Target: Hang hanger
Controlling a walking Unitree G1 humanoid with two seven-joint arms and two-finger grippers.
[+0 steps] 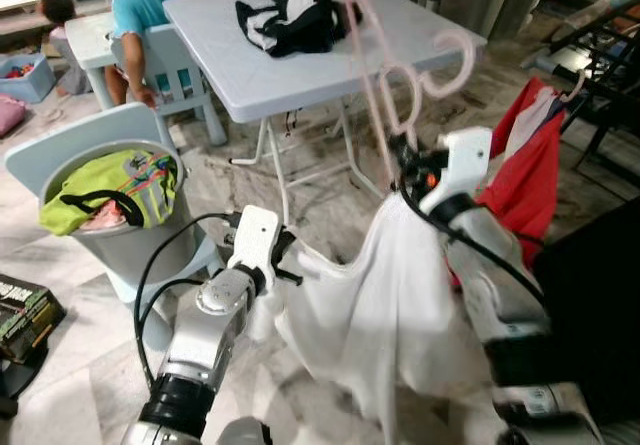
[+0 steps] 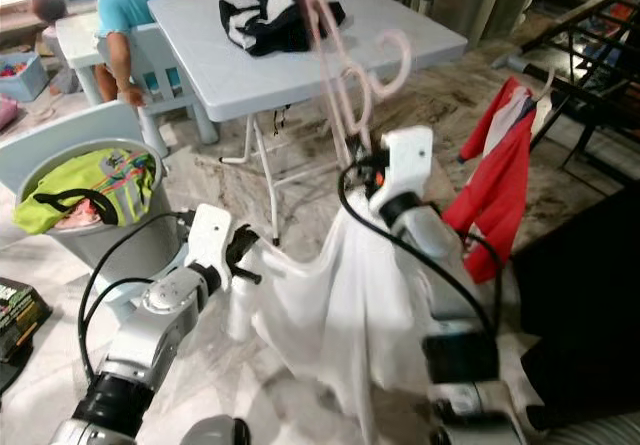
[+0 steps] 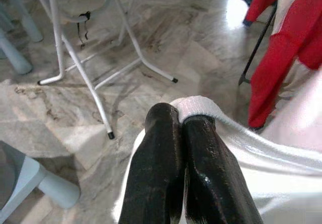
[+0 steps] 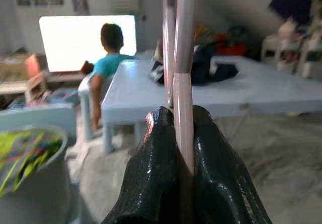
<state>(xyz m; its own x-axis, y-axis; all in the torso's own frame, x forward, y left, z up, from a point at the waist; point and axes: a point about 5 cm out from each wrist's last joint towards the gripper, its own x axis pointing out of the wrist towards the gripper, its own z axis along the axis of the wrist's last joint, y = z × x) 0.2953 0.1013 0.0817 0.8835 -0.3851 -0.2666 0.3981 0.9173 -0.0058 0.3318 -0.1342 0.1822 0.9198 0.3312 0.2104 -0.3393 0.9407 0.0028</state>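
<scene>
Floor (image 3: pixel 166 48): marble tiles, grey and beige, shiny near the red clothes.
Table (image 1: pixel 420 40): pale grey, folding type with white legs, standing behind both arms; black and white clothes (image 1: pixel 290 20) lying on top.
Hanger (image 1: pixel 395 75): pink, thin, raised up in front of the table edge, with the hook near the table's right corner; lower end clamped between the fingers of the right gripper.
Right gripper (image 4: pixel 182 133): fingers pressed together on the pink hanger rod, which passes straight up between them; seen from the head, placed above the white cloth.
White cloth (image 1: pixel 390 305): hanging down from under the right gripper, stretched over to the left gripper, drooping between the two arms.
Left gripper (image 3: pixel 180 118): lower and to the left, both black fingers together, pinching a rolled edge of the white cloth at the tips.
Bucket (image 1: pixel 130 240): grey, at the left, filled with yellow-green and pink laundry (image 1: pixel 115 190).
Red clothes (image 1: pixel 530 180): hanging to the right of the right arm, on a dark rack.
Person (image 1: pixel 135 10): in turquoise shirt, sitting on a pale chair at the far left of the table, back to the camera.
</scene>
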